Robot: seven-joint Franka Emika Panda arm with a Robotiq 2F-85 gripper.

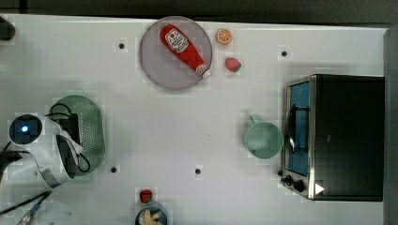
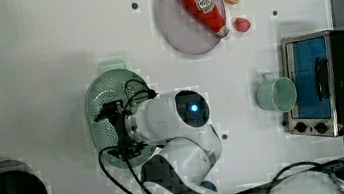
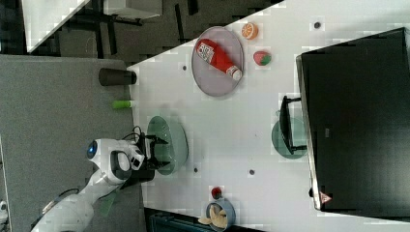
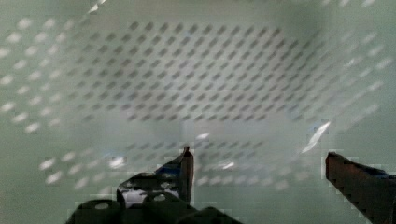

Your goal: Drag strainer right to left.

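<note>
Pale mint-green plastic, oval and pierced with a grid of small holes, the strainer (image 1: 90, 131) lies at the top view's far left on the white table (image 1: 155, 126), partly covered by the white robot arm (image 1: 44, 145). The black gripper (image 4: 259, 163) hangs over the basin's inside; in the wrist view its two fingers (image 4: 187, 168) stand well apart with nothing between them (the perforated bottom shows through the gap). In the right view the fingers spread across the strainer (image 3: 171, 142) near its rim.

Further right in the top view, a round grey plate (image 1: 155, 70) carries a red plastic ketchup bottle (image 1: 183, 45) lying on its side. Just beside the plate sit an orange slice (image 1: 224, 36) and a red strawberry toy (image 1: 232, 64). Near the bottom edge, a small red fruit (image 1: 146, 195) touches a blue bowl (image 1: 152, 216).

Right again, a round mint-green cup with a handle (image 1: 263, 139) stands just beside a black and silver toaster oven (image 1: 335, 136) at the table's right end.
</note>
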